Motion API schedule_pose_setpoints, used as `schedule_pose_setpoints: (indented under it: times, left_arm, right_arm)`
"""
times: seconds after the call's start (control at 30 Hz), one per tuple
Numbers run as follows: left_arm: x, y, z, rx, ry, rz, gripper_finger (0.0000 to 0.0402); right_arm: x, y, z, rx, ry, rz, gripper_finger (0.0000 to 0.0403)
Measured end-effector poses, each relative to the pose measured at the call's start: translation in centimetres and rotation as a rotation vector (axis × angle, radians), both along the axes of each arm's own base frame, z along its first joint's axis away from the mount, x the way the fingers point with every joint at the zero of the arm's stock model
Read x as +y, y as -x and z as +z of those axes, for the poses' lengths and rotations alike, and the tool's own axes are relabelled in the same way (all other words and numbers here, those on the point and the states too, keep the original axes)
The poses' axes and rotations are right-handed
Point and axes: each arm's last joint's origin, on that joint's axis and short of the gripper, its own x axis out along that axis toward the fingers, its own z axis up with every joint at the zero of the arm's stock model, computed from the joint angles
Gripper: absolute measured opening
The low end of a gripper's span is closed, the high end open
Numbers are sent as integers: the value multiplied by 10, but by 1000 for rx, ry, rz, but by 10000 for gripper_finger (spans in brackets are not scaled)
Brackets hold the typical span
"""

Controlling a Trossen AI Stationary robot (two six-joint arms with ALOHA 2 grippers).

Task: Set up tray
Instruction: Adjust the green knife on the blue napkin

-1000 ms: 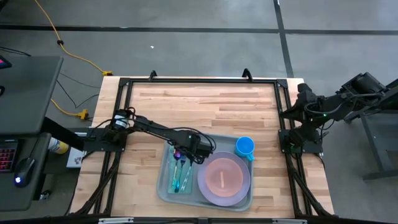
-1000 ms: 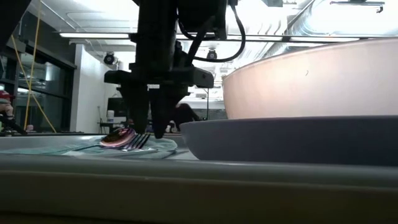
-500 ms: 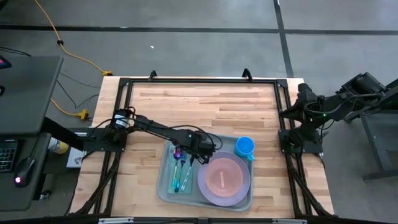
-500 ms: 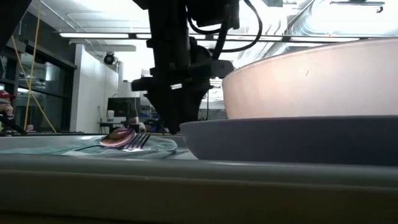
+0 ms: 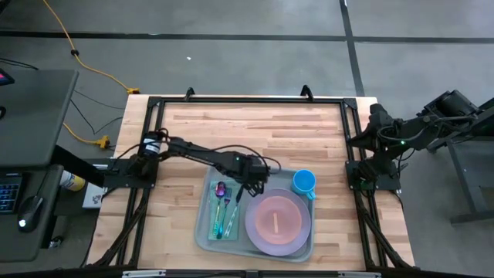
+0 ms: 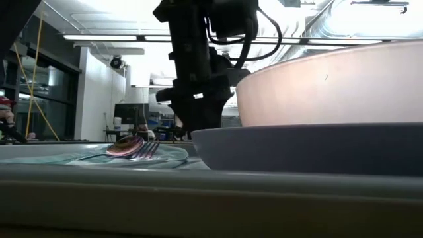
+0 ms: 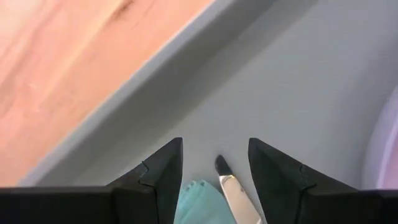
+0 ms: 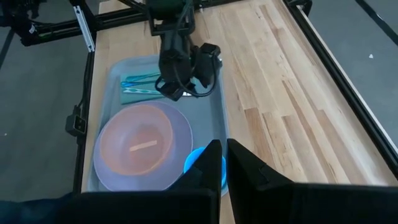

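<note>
The pale grey-green tray (image 5: 204, 232) lies at the table's near middle. On it are a teal napkin (image 5: 218, 224) with a fork and a spoon (image 6: 132, 146), a lavender plate (image 5: 302, 232) holding a pink bowl (image 5: 275, 220), and a blue cup (image 5: 304, 182) at its far right corner. My left gripper (image 5: 244, 189) hangs open, pointing down, over the tray's far part between napkin and plate. A knife's tip (image 7: 221, 169) lies on the tray below, between its fingers and apart from both. My right gripper (image 8: 222, 157) is shut, raised at the table's right edge.
Bare wooden table top (image 5: 255, 131) spreads beyond the tray's far rim (image 7: 155, 81). A black frame (image 5: 247, 99) runs around the table. The plate's rim (image 6: 304, 149) stands close to the right of my left gripper.
My left gripper has gone toward the table's right edge, from over the fork and spoon to beside the plate, and has rolled about its own axis. Its fingers stay open. The fork, spoon and napkin have kept still.
</note>
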Motion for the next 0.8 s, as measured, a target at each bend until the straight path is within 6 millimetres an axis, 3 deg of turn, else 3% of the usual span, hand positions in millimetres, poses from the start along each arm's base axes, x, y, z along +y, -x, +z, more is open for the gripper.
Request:
schedule_pose_setpoints:
  times: [0.8]
  left_arm:
    - [0, 0, -14, 74, 33, -95, 211]
  right_arm:
    - [0, 0, 0, 4, -50, -26, 0]
